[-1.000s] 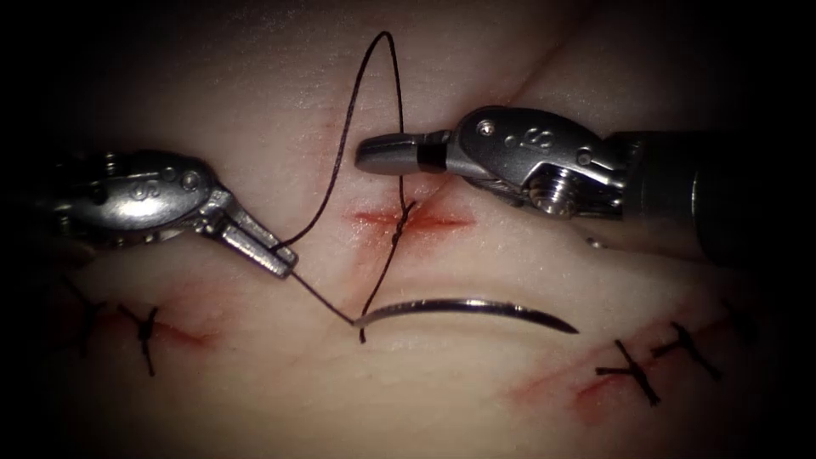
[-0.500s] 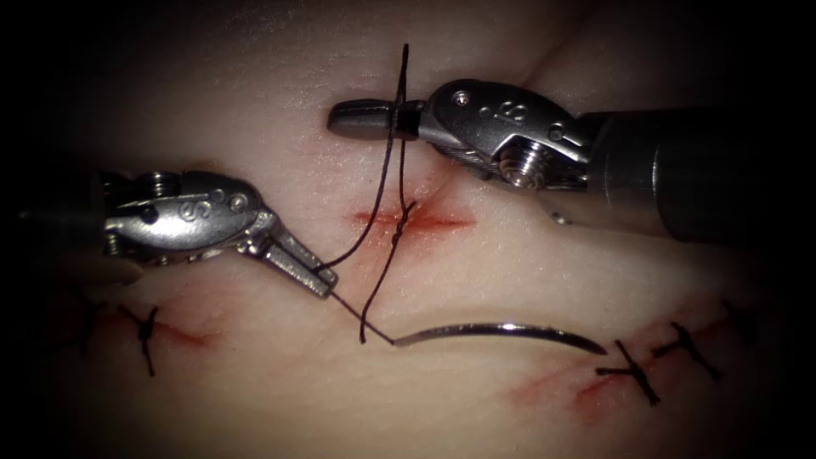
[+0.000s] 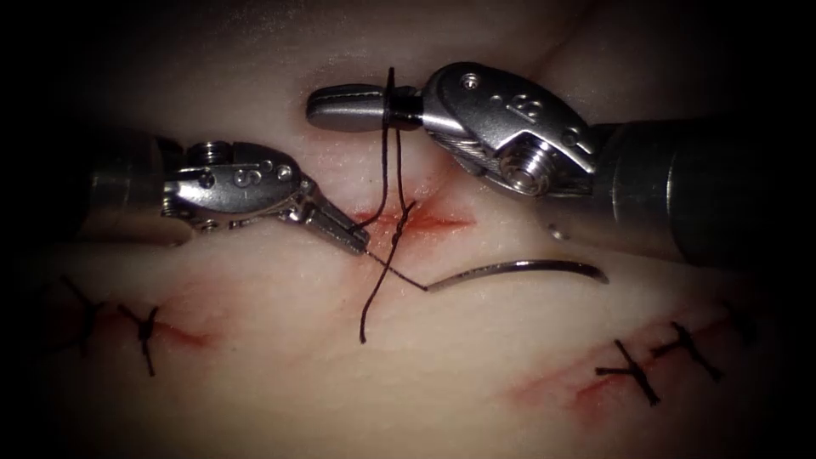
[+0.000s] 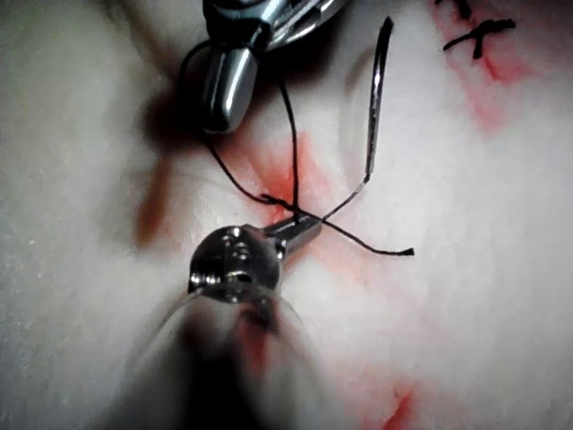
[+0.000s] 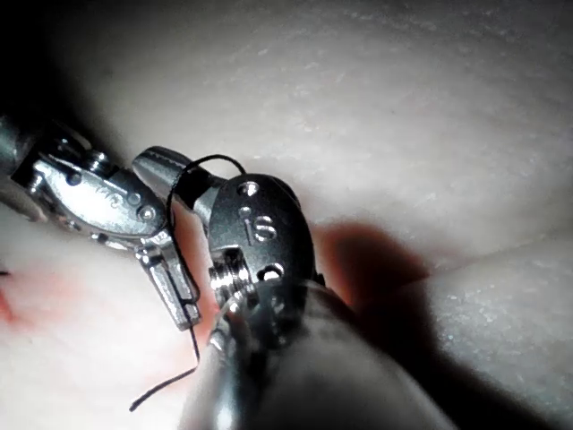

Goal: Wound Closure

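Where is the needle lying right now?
In the endoscope view the needle lies free on the tissue, below and right of the cut.

Endoscope edges dark, centre lit; tool shadows hard.

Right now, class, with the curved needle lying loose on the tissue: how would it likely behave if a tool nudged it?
The needle looks thin and rigid, so it would probably slide or pivot. Lying free on the tissue, it seems light. The thread at its tail, held by the left tool, could tug it.
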Motion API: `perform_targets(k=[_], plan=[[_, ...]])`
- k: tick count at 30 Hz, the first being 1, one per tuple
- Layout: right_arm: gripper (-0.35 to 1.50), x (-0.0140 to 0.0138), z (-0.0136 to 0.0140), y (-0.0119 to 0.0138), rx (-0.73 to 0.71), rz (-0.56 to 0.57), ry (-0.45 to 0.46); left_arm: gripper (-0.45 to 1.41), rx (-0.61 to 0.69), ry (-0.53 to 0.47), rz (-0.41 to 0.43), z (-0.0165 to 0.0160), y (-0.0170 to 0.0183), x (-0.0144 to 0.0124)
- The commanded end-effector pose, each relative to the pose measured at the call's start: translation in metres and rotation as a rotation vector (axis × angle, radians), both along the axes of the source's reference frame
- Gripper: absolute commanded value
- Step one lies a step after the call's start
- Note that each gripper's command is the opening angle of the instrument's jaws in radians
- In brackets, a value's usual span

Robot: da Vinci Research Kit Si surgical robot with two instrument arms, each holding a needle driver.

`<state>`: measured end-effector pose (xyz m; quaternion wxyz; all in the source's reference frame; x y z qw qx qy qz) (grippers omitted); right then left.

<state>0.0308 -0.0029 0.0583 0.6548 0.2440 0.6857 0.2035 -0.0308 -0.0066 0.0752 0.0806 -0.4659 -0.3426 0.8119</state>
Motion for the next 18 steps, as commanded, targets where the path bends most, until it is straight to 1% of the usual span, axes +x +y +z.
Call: perform_targets(k=[1, 4, 12, 15, 18], plan=[[-0.35, 0.0009, 0.0010, -0.0009, 0.014, -0.025, 0.023, -0.45, -0.001, 0.005, -0.006, 0.0005, -0.0004, -0.0004], [-0.35, 0.0009, 0.0014, -0.0013, 0.038, -0.061, 0.060, -0.45, -0.010, 0.025, -0.029, 0.0005, 0.0000, -0.0003], [-0.35, 0.0009, 0.0017, -0.0022, 0.095, -0.181, 0.197, -0.45, 0.002, 0.048, -0.045, 0.0008, 0.0014, 0.0011], [-0.35, 0.0007, 0.0018, -0.0022, 0.088, -0.250, 0.207, -0.45, 0.016, 0.039, -0.039, 0.0005, 0.0015, 0.0017], [-0.35, 0.0007, 0.0020, -0.0022, 0.072, -0.317, 0.194, -0.45, 0.046, 0.013, -0.008, 0.0000, 0.0013, 0.0022]])
